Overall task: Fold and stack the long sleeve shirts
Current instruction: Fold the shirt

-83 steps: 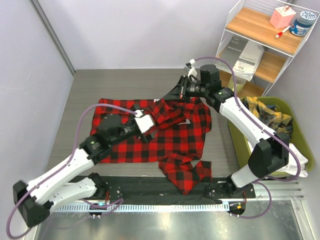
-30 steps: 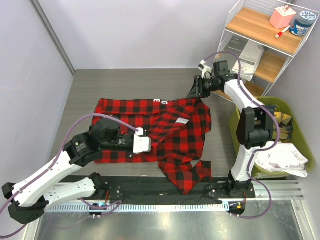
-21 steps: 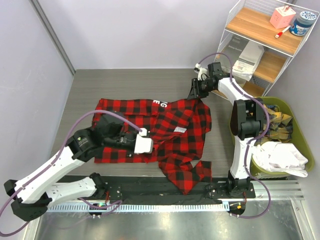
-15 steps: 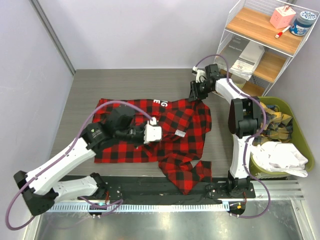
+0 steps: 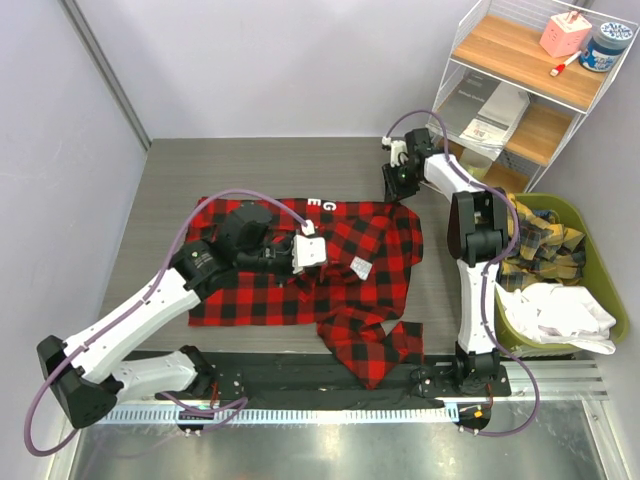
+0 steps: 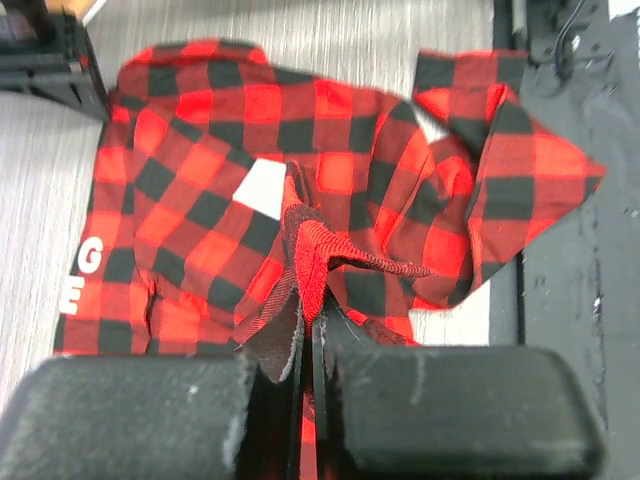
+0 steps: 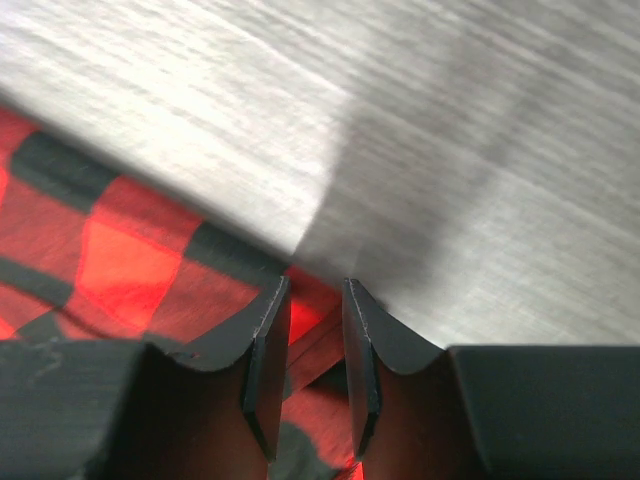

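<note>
Folding is underway: the left gripper [image 6: 308,345], clamped on the buffalo-check flannel shirt [image 5: 250,290] on the table [image 5: 270,165], has carried a pleat inward, while the right gripper [image 7: 308,330] narrows astride its far corner, grip uncertain.

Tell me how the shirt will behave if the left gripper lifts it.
Likely floppy: the fold pinched in the left gripper stands as a soft ridge while the rest of the shirt lies flat, so it should drape and trail. Probably light: a thin pinch raises that ridge. The ribbed weave looks grippy, so slipping seems unlikely.
</note>
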### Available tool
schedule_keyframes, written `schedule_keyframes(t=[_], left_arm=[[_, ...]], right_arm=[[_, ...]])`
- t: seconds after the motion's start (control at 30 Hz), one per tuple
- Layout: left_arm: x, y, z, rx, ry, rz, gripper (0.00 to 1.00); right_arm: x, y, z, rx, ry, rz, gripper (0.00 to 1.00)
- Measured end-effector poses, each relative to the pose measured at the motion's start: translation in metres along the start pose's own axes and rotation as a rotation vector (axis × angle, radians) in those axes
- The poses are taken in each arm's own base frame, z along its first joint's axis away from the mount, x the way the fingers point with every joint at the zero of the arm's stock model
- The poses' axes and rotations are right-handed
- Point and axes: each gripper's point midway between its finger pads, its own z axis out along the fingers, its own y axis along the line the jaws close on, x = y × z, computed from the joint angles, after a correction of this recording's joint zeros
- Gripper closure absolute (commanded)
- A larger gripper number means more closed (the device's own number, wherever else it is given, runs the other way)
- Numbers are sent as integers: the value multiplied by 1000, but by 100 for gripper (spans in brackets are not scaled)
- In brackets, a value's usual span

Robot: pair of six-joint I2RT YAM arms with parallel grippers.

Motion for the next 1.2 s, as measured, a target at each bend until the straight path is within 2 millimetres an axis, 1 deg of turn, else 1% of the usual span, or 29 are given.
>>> schedule_keyframes(t=[0.07, 0.17, 0.2, 0.27, 0.3, 0.33, 0.37, 0.43, 0.5, 0.53, 0.57, 0.63, 0.73, 0.87, 0.9, 1.0, 1.1, 1.2], left_arm=[[-7, 0, -1, 2, -18, -8, 100], [-17, 11, -6, -30, -37, -65, 100], [-19, 19, -7, -50, -39, -96, 100], [-17, 49, -11, -120, -40, -191, 100], [-12, 70, -13, -163, -35, -255, 100], [-6, 90, -15, -204, -34, -314, 100], [6, 112, -15, -247, -22, -383, 100], [30, 148, -16, -313, 0, -505, 100], [64, 180, -17, -369, 23, -645, 100], [77, 189, -16, -386, 33, -699, 100], [96, 201, -17, -409, 44, -771, 100], [129, 215, -19, -436, 64, -895, 100], [175, 231, -24, -474, 86, -1057, 100], [223, 242, -35, -527, 101, -1218, 100], [235, 244, -41, -544, 102, -1255, 100], [257, 246, -56, -585, 100, -1324, 100], [273, 243, -68, -618, 98, -1378, 100], [287, 237, -74, -641, 107, -1416, 100]], right_arm=[[-1, -5, 4, 15, 8, -13, 66], [-2, -6, 2, 16, 22, -23, 59], [-4, -4, -1, 10, 24, -30, 53], [-8, 0, -7, -12, 23, -40, 47], [-12, 4, -11, -29, 16, -52, 39], [-14, 8, -15, -50, 13, -65, 36], [-15, 13, -20, -73, 11, -75, 34], [-15, 22, -30, -114, 11, -89, 30], [-17, 36, -44, -161, 4, -108, 28], [-18, 41, -48, -176, 0, -113, 28], [-19, 47, -53, -192, -4, -123, 28], [-19, 57, -60, -228, -3, -139, 28], [-11, 70, -62, -281, 25, -144, 27], [-2, 81, -65, -328, 56, -144, 27], [0, 84, -65, -338, 63, -145, 27], [6, 86, -62, -346, 83, -149, 29], [11, 84, -55, -340, 104, -147, 30], [19, 80, -46, -332, 135, -139, 32]])
